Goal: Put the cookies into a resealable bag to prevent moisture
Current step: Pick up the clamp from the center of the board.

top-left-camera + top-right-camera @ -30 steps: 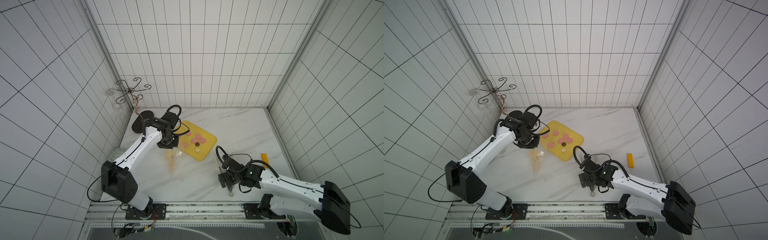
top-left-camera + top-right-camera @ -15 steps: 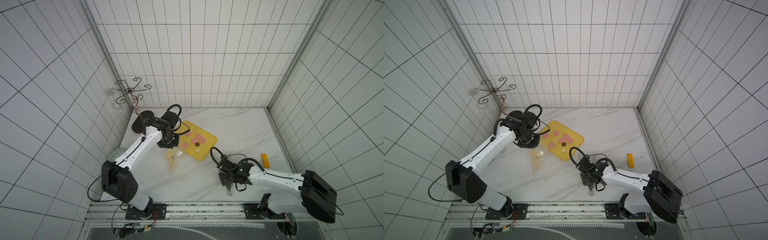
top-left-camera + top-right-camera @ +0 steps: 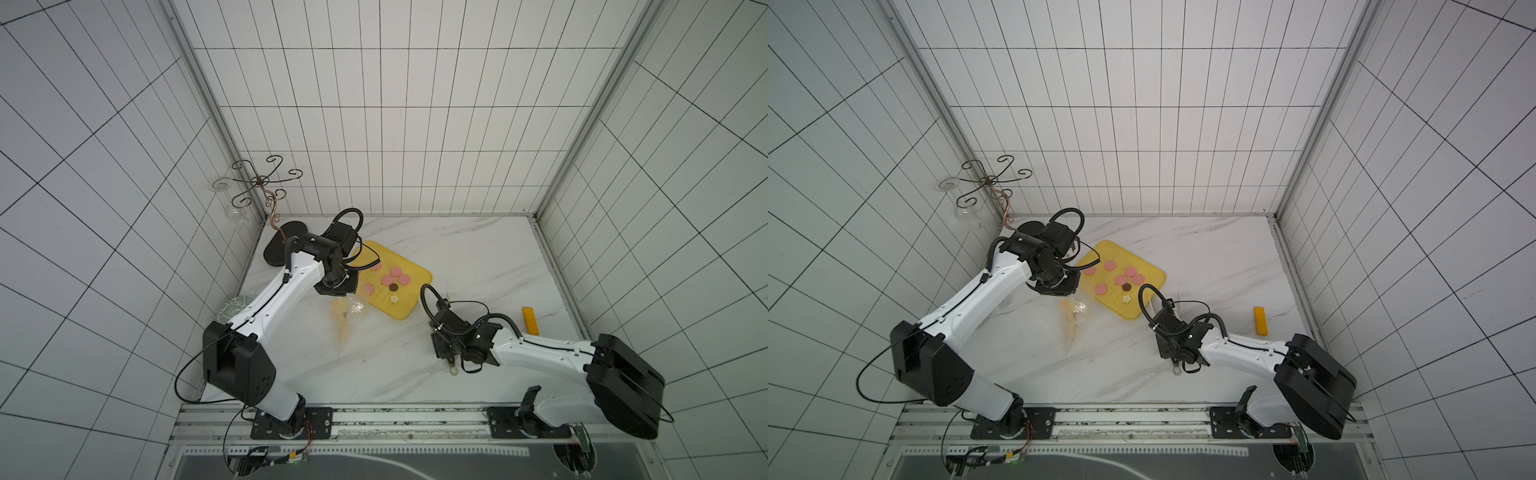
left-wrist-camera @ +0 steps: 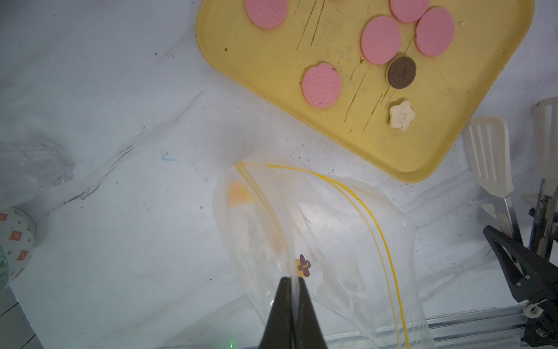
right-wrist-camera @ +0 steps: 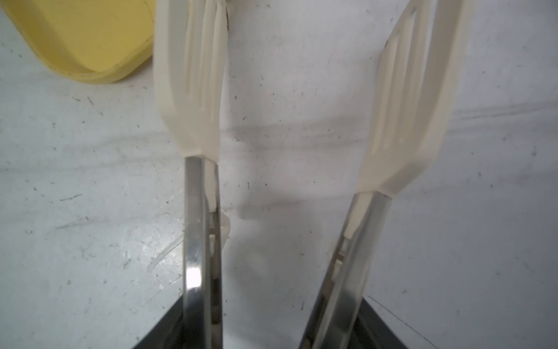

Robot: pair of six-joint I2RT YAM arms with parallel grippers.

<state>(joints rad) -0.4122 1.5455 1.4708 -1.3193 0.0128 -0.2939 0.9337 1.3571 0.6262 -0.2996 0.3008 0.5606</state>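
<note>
— Where's the bag (image 4: 332, 217)?
— On the worktop (image 4: 120, 241) just beside the tray (image 4: 271, 60), left gripper (image 4: 291, 282) pinched shut on its rim.
— And the cookies (image 4: 321, 86)?
— On the tray. The right gripper (image 5: 273, 329) clasps tongs (image 5: 200, 241), arms spread.

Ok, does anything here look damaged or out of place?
One pink cookie on the tray has a chipped edge, and the tray floor is scratched. Nothing else stands out.

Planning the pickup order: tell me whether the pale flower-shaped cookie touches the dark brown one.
No, the pale flower-shaped cookie lies apart from the dark brown cookie, with bare yellow tray between them.
</note>
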